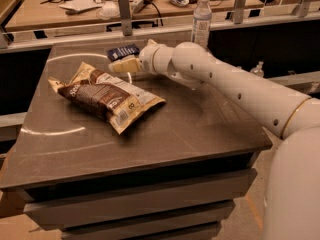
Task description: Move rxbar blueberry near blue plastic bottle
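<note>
The rxbar blueberry (123,51) is a small flat navy wrapper lying near the table's far edge. The blue plastic bottle (201,21) stands upright at the far right edge, white cap on top. My gripper (120,67) reaches in from the right on a long white arm and hovers just in front of the bar, a little lower in the view. It is apart from the bar. The bottle is well to the right of the bar, behind my arm.
A large brown-and-cream chip bag (104,95) lies on the dark table (195,129) left of centre, just below the gripper. A small clear bottle (257,69) sits off the table at right. A cluttered desk (90,4) runs behind the rail.
</note>
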Controlling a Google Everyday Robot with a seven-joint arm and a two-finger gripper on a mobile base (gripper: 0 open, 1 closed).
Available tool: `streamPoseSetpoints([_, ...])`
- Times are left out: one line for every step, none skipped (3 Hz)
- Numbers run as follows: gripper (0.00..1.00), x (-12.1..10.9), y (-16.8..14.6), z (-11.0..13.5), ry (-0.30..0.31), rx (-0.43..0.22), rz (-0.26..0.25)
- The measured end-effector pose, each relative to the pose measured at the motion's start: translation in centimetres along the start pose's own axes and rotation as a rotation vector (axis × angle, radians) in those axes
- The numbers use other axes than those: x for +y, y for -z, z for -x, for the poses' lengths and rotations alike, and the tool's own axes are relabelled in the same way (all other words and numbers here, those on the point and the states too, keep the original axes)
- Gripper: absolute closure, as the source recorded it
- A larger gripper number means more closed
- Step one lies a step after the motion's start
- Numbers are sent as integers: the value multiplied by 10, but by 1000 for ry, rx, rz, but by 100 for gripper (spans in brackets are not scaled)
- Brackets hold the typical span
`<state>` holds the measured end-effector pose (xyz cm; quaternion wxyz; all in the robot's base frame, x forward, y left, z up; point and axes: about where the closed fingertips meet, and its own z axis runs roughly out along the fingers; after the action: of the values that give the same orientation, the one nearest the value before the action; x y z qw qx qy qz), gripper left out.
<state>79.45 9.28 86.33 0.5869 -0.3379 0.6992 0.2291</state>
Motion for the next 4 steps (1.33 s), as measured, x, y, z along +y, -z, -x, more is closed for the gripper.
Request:
streamPoseSetpoints([0, -1, -17, -4, 1, 6, 9])
streamPoseSetpoints([0, -11, -33, -6, -5, 24, 2])
streamPoseSetpoints([25, -31, -54, -12, -93, 50, -18])
streamPoseSetpoints([47, -36, -61, -14, -134, 60, -24])
